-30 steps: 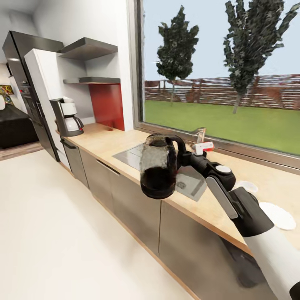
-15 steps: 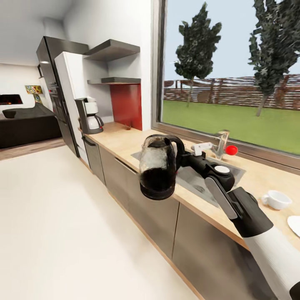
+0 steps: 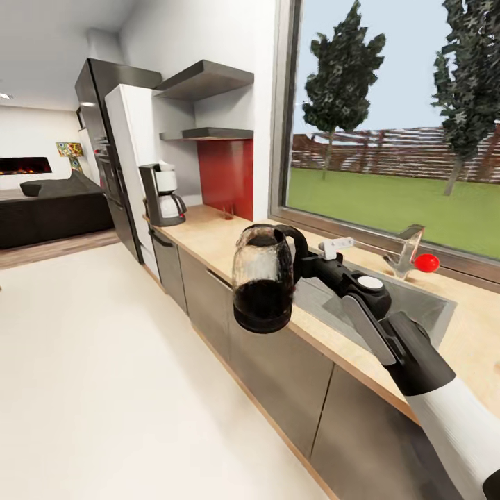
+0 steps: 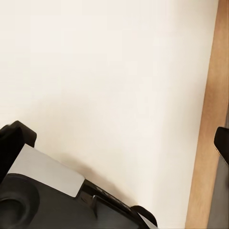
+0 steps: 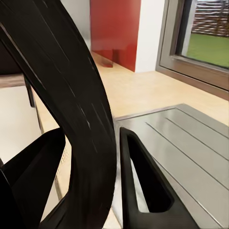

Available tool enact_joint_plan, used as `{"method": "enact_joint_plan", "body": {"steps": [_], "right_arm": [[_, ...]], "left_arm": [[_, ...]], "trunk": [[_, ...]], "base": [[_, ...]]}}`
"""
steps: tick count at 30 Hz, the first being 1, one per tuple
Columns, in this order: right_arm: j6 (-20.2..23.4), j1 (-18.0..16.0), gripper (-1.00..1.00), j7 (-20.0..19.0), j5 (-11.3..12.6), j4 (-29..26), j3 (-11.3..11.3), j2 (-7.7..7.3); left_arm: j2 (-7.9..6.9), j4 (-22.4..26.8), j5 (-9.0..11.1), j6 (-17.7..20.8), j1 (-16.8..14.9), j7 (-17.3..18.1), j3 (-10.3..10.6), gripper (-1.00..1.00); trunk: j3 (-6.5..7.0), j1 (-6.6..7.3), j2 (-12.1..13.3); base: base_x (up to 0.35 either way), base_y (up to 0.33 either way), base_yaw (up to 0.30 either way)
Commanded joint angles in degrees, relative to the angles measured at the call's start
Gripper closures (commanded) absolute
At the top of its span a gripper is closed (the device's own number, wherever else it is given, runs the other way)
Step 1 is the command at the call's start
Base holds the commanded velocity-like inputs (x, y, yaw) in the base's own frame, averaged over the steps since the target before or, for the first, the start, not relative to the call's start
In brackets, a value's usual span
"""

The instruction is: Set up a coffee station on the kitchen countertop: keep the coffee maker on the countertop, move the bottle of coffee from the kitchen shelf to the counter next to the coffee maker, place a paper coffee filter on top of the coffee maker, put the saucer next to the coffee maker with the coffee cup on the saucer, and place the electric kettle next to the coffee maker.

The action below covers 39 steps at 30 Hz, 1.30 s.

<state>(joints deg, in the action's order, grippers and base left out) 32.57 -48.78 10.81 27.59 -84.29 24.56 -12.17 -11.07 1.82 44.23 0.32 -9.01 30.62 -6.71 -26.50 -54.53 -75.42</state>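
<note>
Glass kettle (image 3: pixel 262 286) hangs at frame centre in the head view, off the front edge of the countertop (image 3: pixel 208 239), over the cabinet fronts. My right gripper (image 3: pixel 305 264) is clamped on its black handle (image 5: pixel 71 109); in the right wrist view that handle runs as a thick dark arc between my two fingers (image 5: pixel 143 186), both pressed against it. Left gripper: the left wrist view gives pale floor and part of the dark arm housing, so I cannot tell how those jaws stand.

Coffee maker (image 3: pixel 164 196) stands in the upper left of the head view, at the far end of the countertop beside the tall white cabinet (image 3: pixel 132 160), well apart from the kettle. Two dark shelves (image 3: pixel 208 132) sit above and to its right, above a red wall panel (image 3: pixel 226 173).

Step in hand, my judgement: carrying the kettle along the counter to the coffee maker. To do it well:
- keep the kettle upright; it looks slightly tipped now
- lift the base clear of the counter edge before swinging inward
- set it down on bare wood beside the machine, not touching it
- release only once the base is flat

Contents: the kettle's lower half looks dark, upper half clear; liquid or just the black base showing through, I cannot tell. Steel sink (image 3: pixel 389 305) at right centre looks empty. The machine's white carafe is too small to judge.
</note>
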Motion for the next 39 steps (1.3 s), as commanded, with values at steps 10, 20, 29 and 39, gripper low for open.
{"method": "enact_joint_plan", "body": {"steps": [10, 20, 29, 39], "right_arm": [[0.13, -0.09, 1.00, 0.53, 0.53, -0.02, 0.13, -0.03], [0.13, -0.09, 1.00, 0.58, 0.54, 0.12, 0.13, -0.05], [0.13, -0.09, 1.00, 0.62, 0.46, 0.18, 0.13, -0.05], [0.13, -0.09, 1.00, 0.69, 0.38, 0.26, 0.10, -0.04]], "left_arm": [[-0.02, 0.02, -0.28, 0.03, -0.04, 0.23, -0.47, -1.00], [-0.01, 0.03, -0.28, 0.03, -0.04, 0.23, -0.49, -1.00], [-0.04, 0.03, -0.28, 0.03, -0.04, 0.23, -0.48, -1.00], [-0.02, 0.03, -0.28, 0.03, -0.04, 0.23, -0.50, -1.00]], "trunk": [[-0.06, -0.03, -0.04], [-0.06, -0.03, -0.04], [-0.06, -0.03, -0.04], [-0.06, -0.03, -0.04]], "base": [[0.237, 0.237, 0.000], [0.237, 0.243, 0.000], [0.237, 0.259, 0.000], [0.249, 0.261, 0.000]]}}
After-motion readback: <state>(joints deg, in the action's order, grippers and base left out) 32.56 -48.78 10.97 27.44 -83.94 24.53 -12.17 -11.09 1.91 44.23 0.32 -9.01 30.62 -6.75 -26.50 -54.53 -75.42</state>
